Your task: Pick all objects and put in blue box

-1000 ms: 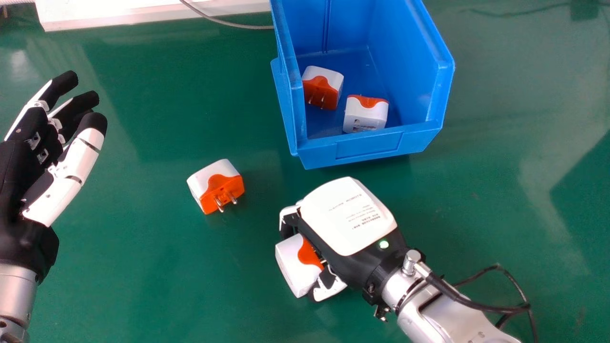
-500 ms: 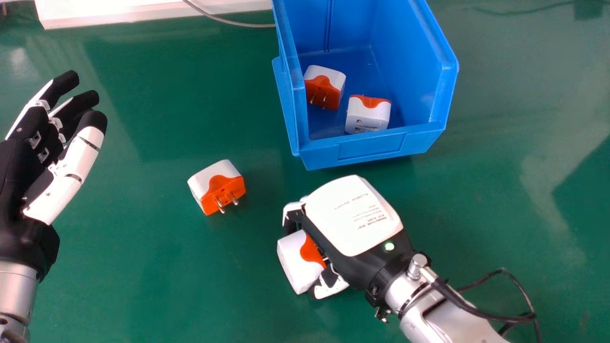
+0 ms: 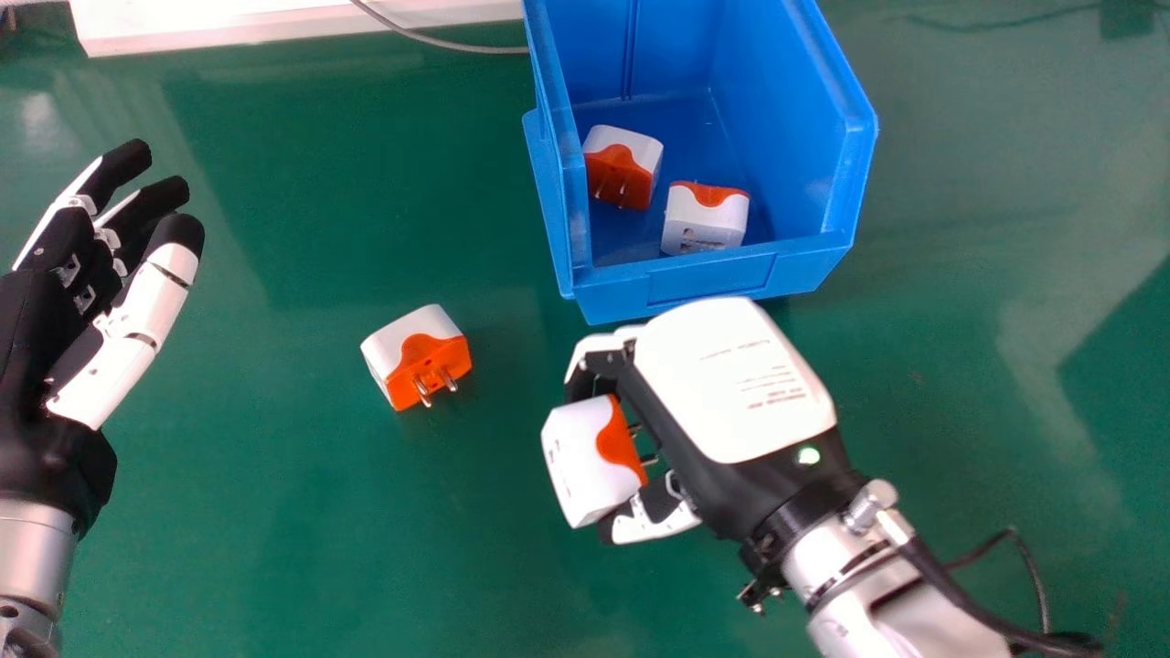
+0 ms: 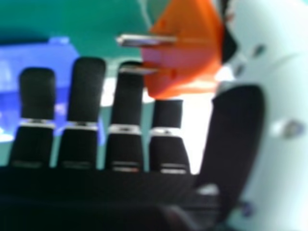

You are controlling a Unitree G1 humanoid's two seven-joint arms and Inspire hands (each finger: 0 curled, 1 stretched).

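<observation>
The blue box (image 3: 708, 281) is smooth, moulded material with straight walls, thick rims and a rectangular panel in its low near wall; it sits far and right of centre on a glossy green tabletop (image 3: 274, 512). Beyond, at the far left, lie a straight-edged white slab (image 3: 274, 22) and a thin grey cable (image 3: 425, 38). The right hand (image 3: 722, 393) comes in from the near right, just on the near side of the box, its smooth white back plate turned up and its black and white fingers pointing left. It grips the held adapter (image 3: 580, 461) between thumb and fingers, outside the box. The left hand (image 3: 32, 356) is at the left, fingers loosely extended, thumb apart, grasping nothing. The held adapter is a chunky block with rounded edges, its white slotted body facing left and its orange end turned in towards the palm, two metal prongs sticking out. The loose adapter (image 3: 409, 352) rests on the tabletop between the two hands, white on top, its orange pronged face towards the near side. Inside the box are the pronged adapter (image 3: 631, 153) at left, orange face with prongs showing, and the slotted adapter (image 3: 708, 221) nearer and to the right, mostly white with an orange top.
</observation>
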